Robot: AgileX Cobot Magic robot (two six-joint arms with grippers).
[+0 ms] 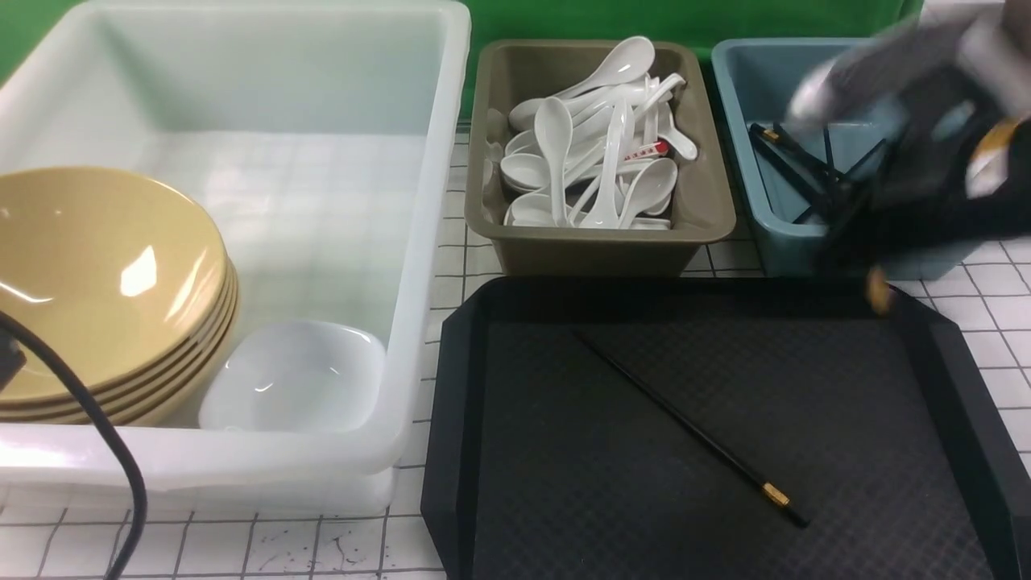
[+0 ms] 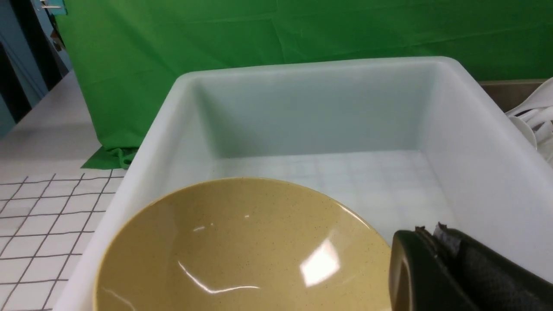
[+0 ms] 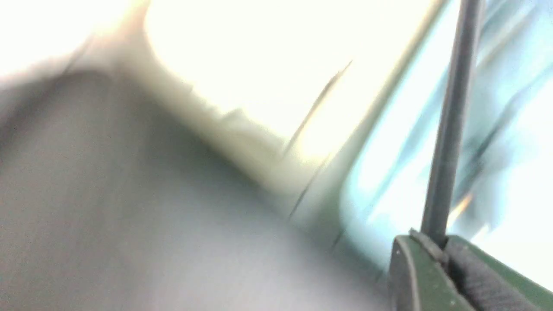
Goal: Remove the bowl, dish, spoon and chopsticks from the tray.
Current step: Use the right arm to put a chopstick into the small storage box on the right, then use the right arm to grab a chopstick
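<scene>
The black tray (image 1: 451, 419) holds one black chopstick (image 1: 685, 423) with a gold band, lying diagonally. My right gripper (image 1: 862, 234), blurred, is over the tray's far right corner by the blue tub (image 1: 773, 234). In the right wrist view it (image 3: 436, 244) is shut on the other chopstick (image 3: 449, 129). The tan bowl (image 1: 97, 274) tops a stack in the white tub (image 1: 419, 242), with the white dish (image 1: 298, 374) beside it. My left gripper (image 2: 427, 231) is shut and empty above the bowl (image 2: 242, 250). White spoons (image 1: 596, 153) fill the olive tub (image 1: 600, 235).
The blue tub holds several black chopsticks (image 1: 785, 165). A black cable (image 1: 105, 435) crosses the white tub's near left corner. The three tubs stand on a white gridded tabletop (image 1: 322, 548), with a green backdrop (image 2: 259, 43) behind.
</scene>
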